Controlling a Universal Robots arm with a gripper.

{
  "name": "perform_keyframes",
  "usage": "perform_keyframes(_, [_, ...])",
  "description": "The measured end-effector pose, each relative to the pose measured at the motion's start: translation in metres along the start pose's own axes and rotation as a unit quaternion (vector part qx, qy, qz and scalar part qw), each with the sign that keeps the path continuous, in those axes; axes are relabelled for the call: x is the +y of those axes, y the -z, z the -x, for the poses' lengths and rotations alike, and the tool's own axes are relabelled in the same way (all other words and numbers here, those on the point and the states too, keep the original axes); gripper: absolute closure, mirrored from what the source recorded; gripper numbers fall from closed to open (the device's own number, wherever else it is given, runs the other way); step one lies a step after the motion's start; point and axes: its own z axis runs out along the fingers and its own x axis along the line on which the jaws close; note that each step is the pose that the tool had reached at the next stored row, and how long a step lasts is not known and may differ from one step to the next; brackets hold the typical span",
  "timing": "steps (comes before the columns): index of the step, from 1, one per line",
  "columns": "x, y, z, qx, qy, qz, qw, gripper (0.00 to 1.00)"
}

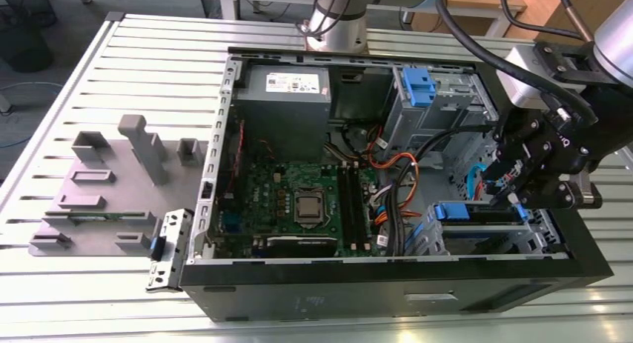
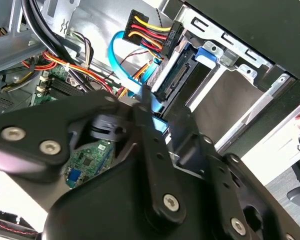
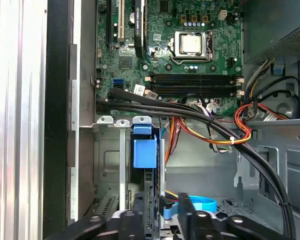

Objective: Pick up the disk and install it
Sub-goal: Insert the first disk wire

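So the arm's got its gripper down inside the open PC case, over at about 3 o'clock from the motherboard in the exterior view. In the first wrist view the disk sits edge-on in the lower drive bay, blue bracket tab poking out at 12 o'clock from the fingers. Looks to me like the fingers are open around the drive's end, one each side, with it mostly slid into the slot.

What I'd worry about: the blue SATA cable and the power plug with its red-yellow wires hang right beside the bay opening in the second wrist view. If the drive goes in slightly cocked, the bracket could bind on the bay rails, or a cable could get pinched behind it. The black cable bundle crossing above the bay could also snag the gripper.
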Motion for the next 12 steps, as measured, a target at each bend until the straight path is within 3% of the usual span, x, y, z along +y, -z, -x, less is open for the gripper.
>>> perform_keyframes(4, [0.0, 0.0, 0.0, 0.0, 0.0, 0.0, 1.0, 0.7])
perform_keyframes(6, [-0.0001, 0.0, 0.0, 0.0, 0.0, 0.0, 1.0, 0.82])
perform_keyframes(12, [-0.0001, 0.0, 0.0, 0.0, 0.0, 0.0, 1.0, 0.84])
